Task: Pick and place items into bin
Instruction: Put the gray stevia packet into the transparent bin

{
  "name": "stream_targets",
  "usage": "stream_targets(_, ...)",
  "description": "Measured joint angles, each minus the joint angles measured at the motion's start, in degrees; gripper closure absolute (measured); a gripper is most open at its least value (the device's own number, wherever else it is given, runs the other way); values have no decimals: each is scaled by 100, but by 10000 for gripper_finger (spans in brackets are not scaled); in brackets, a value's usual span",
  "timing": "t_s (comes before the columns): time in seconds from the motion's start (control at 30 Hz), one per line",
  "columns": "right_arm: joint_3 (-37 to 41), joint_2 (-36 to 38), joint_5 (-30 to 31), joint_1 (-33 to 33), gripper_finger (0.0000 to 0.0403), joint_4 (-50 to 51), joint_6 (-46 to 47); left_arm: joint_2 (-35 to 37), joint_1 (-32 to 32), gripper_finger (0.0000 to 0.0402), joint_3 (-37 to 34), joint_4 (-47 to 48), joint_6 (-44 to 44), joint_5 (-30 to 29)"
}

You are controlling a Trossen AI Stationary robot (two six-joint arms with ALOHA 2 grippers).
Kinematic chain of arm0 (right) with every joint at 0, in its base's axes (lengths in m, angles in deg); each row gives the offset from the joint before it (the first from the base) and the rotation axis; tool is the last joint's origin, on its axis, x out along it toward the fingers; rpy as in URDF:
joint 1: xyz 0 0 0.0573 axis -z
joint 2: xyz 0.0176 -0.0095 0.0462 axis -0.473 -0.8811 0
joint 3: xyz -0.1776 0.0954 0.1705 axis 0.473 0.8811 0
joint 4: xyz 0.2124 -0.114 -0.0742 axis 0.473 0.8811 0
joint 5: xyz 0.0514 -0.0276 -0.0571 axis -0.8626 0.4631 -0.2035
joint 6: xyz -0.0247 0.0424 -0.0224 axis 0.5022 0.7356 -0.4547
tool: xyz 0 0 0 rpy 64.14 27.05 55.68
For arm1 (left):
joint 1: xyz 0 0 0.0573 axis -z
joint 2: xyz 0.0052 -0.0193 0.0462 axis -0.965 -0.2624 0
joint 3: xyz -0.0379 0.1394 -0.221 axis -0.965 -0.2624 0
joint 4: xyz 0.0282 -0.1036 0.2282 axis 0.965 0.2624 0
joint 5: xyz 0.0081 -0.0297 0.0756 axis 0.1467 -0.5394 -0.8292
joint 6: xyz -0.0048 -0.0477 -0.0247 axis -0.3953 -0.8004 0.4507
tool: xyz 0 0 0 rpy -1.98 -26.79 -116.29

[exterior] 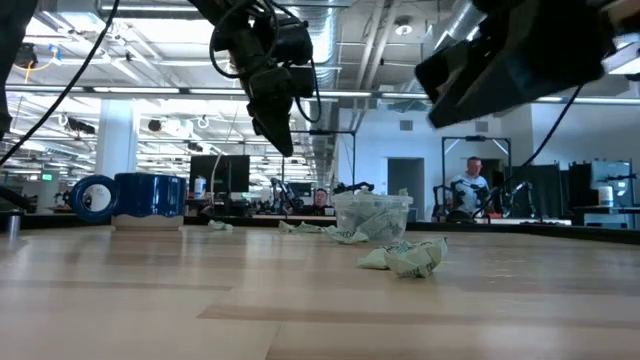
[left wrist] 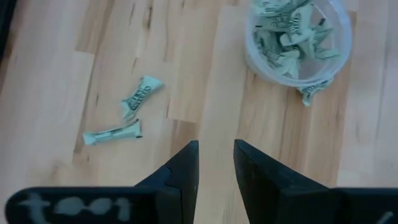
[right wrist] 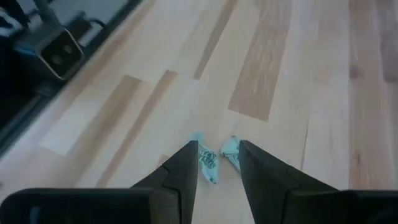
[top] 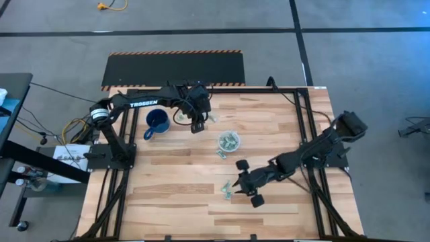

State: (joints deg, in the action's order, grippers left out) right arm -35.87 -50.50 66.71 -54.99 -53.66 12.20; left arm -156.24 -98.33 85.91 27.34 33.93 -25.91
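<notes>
Pale wood-plank surface (top: 175,202), open workshop hall behind.
Left of centre: blue mug (top: 156,122); left gripper (top: 197,123), fingers slightly parted, empty. Centre: bin (top: 228,142) holding items. Lower centre-right: right gripper (top: 236,187) partly open, above and just right of loose items (right wrist: 208,160).

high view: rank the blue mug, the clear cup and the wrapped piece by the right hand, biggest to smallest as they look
1. blue mug
2. clear cup, slightly smaller
3. wrapped piece at the right hand, far smallest
</notes>
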Motion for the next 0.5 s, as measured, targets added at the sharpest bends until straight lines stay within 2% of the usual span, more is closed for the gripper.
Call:
stream_targets(0.1, -263, -351, -1, 28, 275, 23, -152, 0, -1, 313, 1, 0, -42, -61)
stream_targets(0.2, -573, -693, -45, 28, 241, 201, -341, 0, 3, 313, -1, 3, -102, -55)
stream_targets(0.4, -1227, -1245, 2, 26, 161, 1195, -605, 0, 12, 313, 0, 35, -164, -53)
stream_targets(0.5, -1565, -1439, 1, 30, 141, 1655, -620, 0, 14, 313, -1, 42, -174, -53)
